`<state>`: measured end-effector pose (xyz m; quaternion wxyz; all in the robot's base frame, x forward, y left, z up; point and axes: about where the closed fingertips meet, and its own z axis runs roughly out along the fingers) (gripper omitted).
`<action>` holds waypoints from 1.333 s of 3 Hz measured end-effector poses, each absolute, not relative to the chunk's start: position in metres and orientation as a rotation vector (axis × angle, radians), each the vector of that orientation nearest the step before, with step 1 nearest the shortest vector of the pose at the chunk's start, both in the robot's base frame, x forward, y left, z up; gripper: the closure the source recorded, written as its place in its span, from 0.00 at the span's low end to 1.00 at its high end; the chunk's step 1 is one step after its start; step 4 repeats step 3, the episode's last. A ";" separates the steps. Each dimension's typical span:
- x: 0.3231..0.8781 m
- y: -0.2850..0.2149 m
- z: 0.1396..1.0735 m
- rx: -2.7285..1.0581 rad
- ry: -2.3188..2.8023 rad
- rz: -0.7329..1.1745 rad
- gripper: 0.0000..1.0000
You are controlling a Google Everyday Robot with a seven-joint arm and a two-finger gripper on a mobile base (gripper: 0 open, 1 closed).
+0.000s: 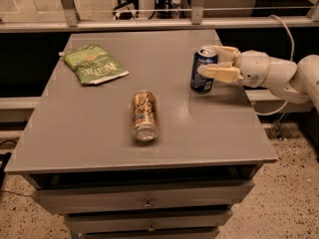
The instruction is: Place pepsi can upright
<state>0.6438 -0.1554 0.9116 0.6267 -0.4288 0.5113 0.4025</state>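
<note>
Looks like a robotics lab or an office test area, not anyone's home. You've got a plain grey surface (pixel 99 133) on a metal cabinet with drawers (pixel 147 203), a speckled hard floor (pixel 294 203), metal rails (pixel 149 24) behind, and what seems to be an office chair base (pixel 127 4) further back. A white robot arm's gripper (pixel 206 59) is at the pepsi can (pixel 202 81) near the surface's right edge.

Grey table (pixel 89 143) with drawers (pixel 147 195) on speckled floor (pixel 294 198); metal rail (pixel 149 24) behind; dim light; gripper (pixel 206 59) at table's right edge.
</note>
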 end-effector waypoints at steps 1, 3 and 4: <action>0.637 -0.154 0.911 -1.062 1.207 0.897 0.00; 0.618 -0.194 0.914 -1.218 1.314 0.761 0.00; 0.618 -0.194 0.914 -1.218 1.314 0.761 0.00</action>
